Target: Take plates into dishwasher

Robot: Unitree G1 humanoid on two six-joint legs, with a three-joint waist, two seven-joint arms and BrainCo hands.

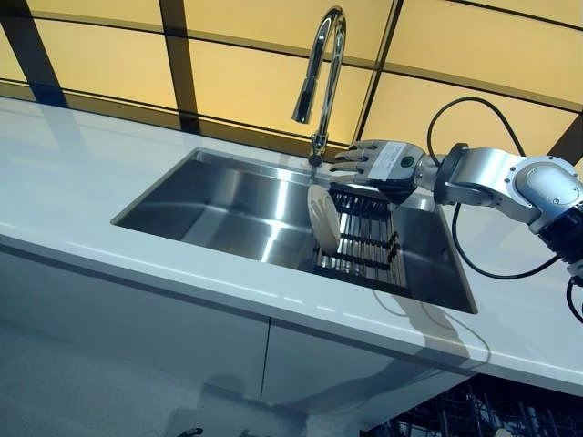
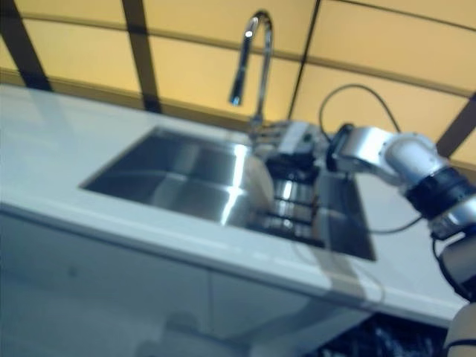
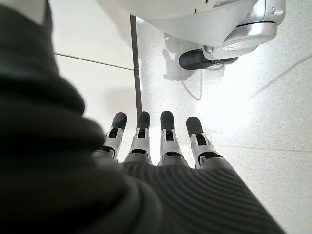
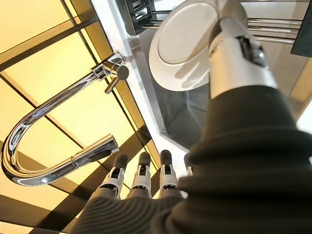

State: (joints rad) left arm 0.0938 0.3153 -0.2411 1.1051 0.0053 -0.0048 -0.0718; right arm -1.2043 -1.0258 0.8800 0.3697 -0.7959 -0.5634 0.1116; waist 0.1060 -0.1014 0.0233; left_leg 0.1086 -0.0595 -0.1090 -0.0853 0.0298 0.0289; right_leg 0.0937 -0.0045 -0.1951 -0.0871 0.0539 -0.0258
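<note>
Right hand (image 1: 375, 164) hovers over sink (image 1: 228, 205), far right side, just beside tap (image 1: 319, 77). Fingers straight and apart, thumb reaching down toward plate (image 1: 323, 218), not clamped on it. Plate stands on edge in dark rack (image 1: 364, 241) inside sink (only one plate visible). Left hand (image 3: 156, 141) hangs low over floor, fingers straight, empty. Dishwasher basket (image 1: 474, 414) shows below counter (image 1: 82, 173), near right. Task barely begun: plate not grasped, lift and carry down right.

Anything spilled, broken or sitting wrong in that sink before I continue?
Nothing stands out. The round white plate stands upright in the dark wire rack inside the steel sink, unbroken. The right hand hovers open above it; no spills visible.
</note>
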